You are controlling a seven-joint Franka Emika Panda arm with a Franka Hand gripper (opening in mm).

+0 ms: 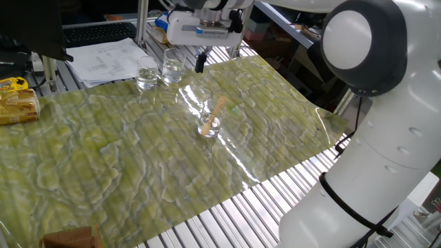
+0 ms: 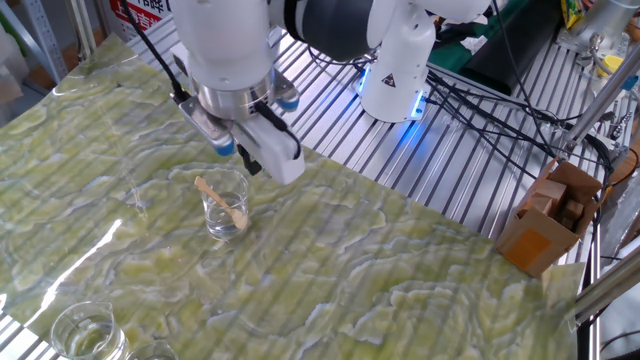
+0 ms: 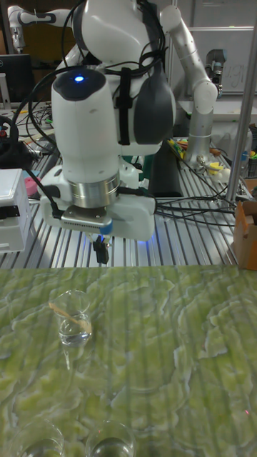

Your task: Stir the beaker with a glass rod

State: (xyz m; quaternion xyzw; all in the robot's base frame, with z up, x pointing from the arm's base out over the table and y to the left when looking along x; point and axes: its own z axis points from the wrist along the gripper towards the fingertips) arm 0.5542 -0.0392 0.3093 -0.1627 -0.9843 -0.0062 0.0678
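The beaker (image 1: 209,122) stands upright near the middle of the green mat, also seen as the beaker (image 2: 226,207) and the beaker (image 3: 73,319). The wooden rod (image 1: 218,109), a pale tan stick, leans inside it with its top over the rim; the same rod (image 2: 220,198) and rod (image 3: 68,315) show in the other views. My gripper (image 1: 200,64) hangs above and behind the beaker, apart from the rod. Its dark fingertips (image 3: 102,251) sit together with nothing between them. In the other fixed view, the gripper (image 2: 249,162) is much higher than the beaker.
Two more clear beakers (image 1: 147,74) (image 1: 171,69) stand at the mat's far edge, well away from the gripper. Papers (image 1: 103,58) and a yellow box (image 1: 17,100) lie beyond the mat. A cardboard box (image 2: 548,215) sits on the slatted table.
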